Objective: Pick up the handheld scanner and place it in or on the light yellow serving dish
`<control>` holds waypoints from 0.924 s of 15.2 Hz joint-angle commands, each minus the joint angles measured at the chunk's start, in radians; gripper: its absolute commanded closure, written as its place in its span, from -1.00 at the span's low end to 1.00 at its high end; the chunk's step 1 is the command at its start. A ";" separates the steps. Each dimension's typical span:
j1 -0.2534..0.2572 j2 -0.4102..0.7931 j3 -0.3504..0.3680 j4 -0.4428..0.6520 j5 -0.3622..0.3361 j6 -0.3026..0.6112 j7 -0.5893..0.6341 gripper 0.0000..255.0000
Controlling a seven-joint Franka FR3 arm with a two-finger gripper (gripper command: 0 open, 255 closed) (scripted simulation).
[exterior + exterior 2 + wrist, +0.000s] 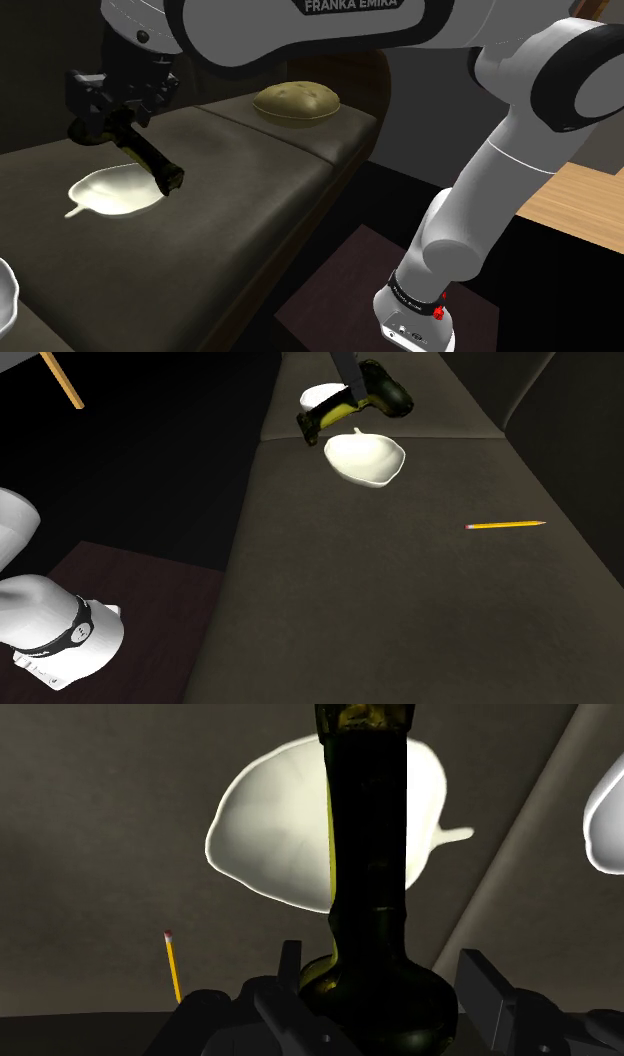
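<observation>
**Scanner held over the dish**

The jaws are closed on the scanner (368, 854), which is clasped at its bulbous head between the two black fingers (492, 996). The scanner is seen to be black with yellow-green trim, and it is carried in the air, clear of the sofa seat (230, 230). In the wrist view its long handle is laid straight across the middle of the dish (270, 834) below it. In the shoulder view the handle is tilted downward, with its tip over the dish's rim on that view's right. In the second exterior view the scanner is found just past the dish's upper-left rim, between the dish and a white bowl (318, 394).

The dish is rendered pale cream, shallow and leaf-shaped, with a small tab at one edge. It is set on the dark olive sofa seat beside a seam between two cushions. A yellow pencil (505, 525) is laid flat on the same seat, well apart from the dish. A round tan pillow (296, 102) is placed at the far end of the sofa in the shoulder view.
</observation>
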 commanded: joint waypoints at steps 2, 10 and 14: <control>0.000 0.000 0.000 0.000 0.000 0.001 0.000 1.00; 0.003 -0.042 -0.009 0.020 0.031 -0.054 -0.020 -1.00; 0.007 -0.074 -0.017 0.042 0.053 -0.104 -0.035 -1.00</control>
